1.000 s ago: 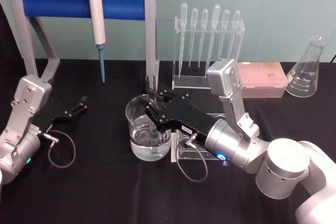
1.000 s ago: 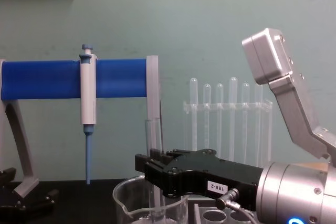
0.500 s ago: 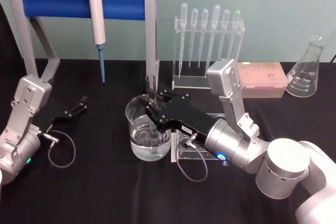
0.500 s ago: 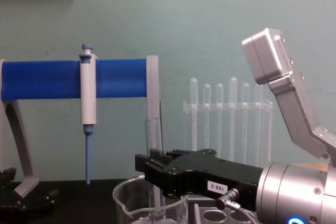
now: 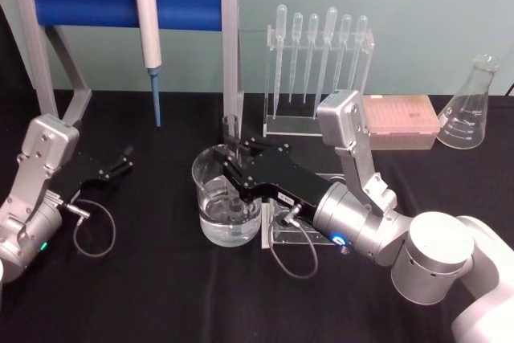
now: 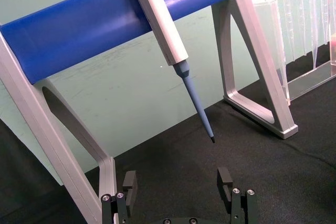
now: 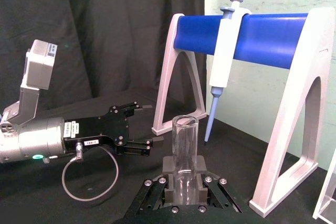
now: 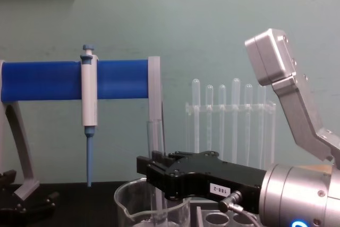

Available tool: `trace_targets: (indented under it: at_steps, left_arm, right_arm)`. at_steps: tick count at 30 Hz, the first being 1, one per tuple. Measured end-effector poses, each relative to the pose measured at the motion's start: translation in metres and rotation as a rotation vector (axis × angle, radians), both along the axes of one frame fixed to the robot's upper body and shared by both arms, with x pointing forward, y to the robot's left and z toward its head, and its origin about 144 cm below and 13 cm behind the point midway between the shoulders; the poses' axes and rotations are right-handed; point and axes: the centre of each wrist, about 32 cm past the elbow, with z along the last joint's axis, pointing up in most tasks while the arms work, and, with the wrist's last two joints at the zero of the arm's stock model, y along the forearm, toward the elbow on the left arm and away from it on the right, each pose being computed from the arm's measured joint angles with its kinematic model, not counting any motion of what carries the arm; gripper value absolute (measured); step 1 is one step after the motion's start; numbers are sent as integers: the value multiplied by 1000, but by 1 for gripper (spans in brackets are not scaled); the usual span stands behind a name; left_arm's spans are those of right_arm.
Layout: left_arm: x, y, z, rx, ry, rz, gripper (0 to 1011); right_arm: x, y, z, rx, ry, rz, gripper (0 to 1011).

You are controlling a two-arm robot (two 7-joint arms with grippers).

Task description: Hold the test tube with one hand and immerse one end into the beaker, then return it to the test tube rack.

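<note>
My right pincer point(image 5: 234, 169) is closed on the tube point(image 5: 231, 129), gripping it about halfway up. In the right wrist view the fingers point(image 7: 164, 188) press both sides of the glass point(image 7: 185, 148). The tube stands upright with its rim above the pincer. Its lower part reaches down inside the beaker point(image 5: 206, 205) and, as far as I can make out, into the water. From the chest I see the tube point(image 8: 154, 136) rising behind the pincer point(image 8: 153, 169) over the beaker's rim point(image 8: 123, 201). The rack point(image 5: 283, 236) lies just beside the beaker at 3 o'clock, under my right wrist. My left pincer point(image 5: 122, 161) hovers above the black worktop point(image 5: 161, 279) at 9 o'clock, well apart, its fingers spread wide and empty point(image 6: 178, 188). The pipettor point(image 5: 148, 28) hangs at 11 o'clock and the pipettes point(image 5: 317, 46) stand at 1 o'clock.
</note>
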Motion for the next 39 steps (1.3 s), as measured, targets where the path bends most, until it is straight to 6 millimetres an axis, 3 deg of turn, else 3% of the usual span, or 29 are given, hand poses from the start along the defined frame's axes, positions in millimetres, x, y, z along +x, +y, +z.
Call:
trace_targets:
  at_steps: [39]
  left_arm:
    - [0, 0, 0, 0, 0, 0, 1000]
  right_arm:
    - [0, 0, 0, 0, 0, 0, 227]
